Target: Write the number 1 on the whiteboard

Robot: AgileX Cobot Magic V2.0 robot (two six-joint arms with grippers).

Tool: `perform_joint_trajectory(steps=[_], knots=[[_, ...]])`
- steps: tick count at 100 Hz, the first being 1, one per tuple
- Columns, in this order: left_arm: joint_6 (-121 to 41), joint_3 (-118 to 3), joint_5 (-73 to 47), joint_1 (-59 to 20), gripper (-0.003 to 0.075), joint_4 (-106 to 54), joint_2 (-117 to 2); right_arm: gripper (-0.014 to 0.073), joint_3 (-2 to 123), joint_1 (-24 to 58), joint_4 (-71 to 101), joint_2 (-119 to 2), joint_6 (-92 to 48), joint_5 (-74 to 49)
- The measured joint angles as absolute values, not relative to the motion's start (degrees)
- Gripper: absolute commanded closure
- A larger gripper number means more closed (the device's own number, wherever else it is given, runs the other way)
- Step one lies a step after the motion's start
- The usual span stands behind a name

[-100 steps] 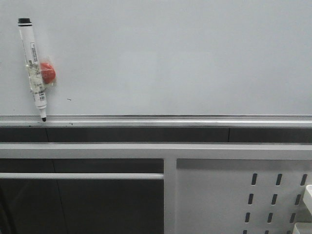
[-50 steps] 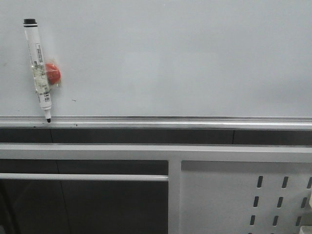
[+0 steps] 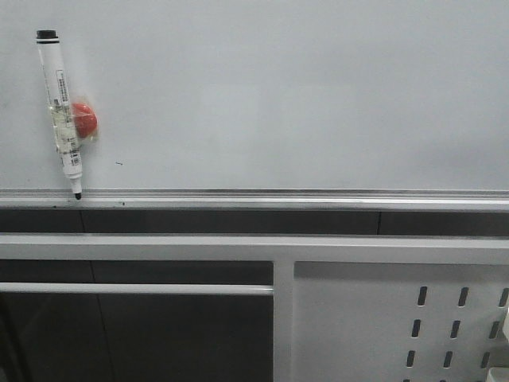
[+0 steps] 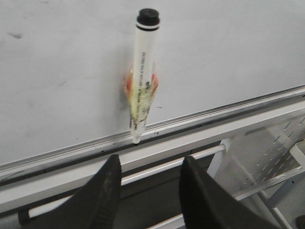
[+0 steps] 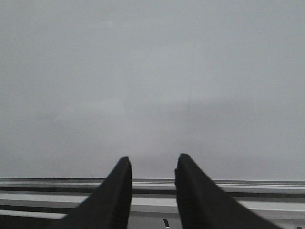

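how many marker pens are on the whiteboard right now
1. A white marker pen with a black cap hangs at the pale glossy whiteboard's left side, against a red round magnet.

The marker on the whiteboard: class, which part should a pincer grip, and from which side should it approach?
Probably the bare upper barrel of the marker, just under its black cap. It stands nearly upright against the whiteboard, tip down on the rail, with a red magnet at mid-barrel. Come straight at the board, fingers either side. The left pincer is open below it.
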State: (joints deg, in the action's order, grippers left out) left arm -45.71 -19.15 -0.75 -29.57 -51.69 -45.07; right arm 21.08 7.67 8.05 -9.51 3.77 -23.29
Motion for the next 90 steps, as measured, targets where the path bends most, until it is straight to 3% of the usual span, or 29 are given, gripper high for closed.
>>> perform_joint_trajectory(steps=[10, 18, 29, 90], knots=[[-45.93, -18.83, 7.62, -36.54, 0.0321, -52.49, -46.74, 0.033, 21.08, 7.67, 8.05, -9.51, 3.75, -23.52], [-45.82, -18.83, 14.69, -41.61, 0.032, -53.98, -48.81, 0.0274, 21.08, 7.67, 8.05, -9.51, 3.75, -23.52], [-44.09, -18.83, 21.76, -45.65, 0.032, -57.7, -52.88, 0.0266, 21.08, 7.67, 7.94, -9.97, 3.75, -23.52], [-26.99, -24.97, 30.97, -46.47, 0.032, -52.16, -73.21, 0.0267, 21.08, 7.67, 7.94, -11.69, 3.42, -23.74]])
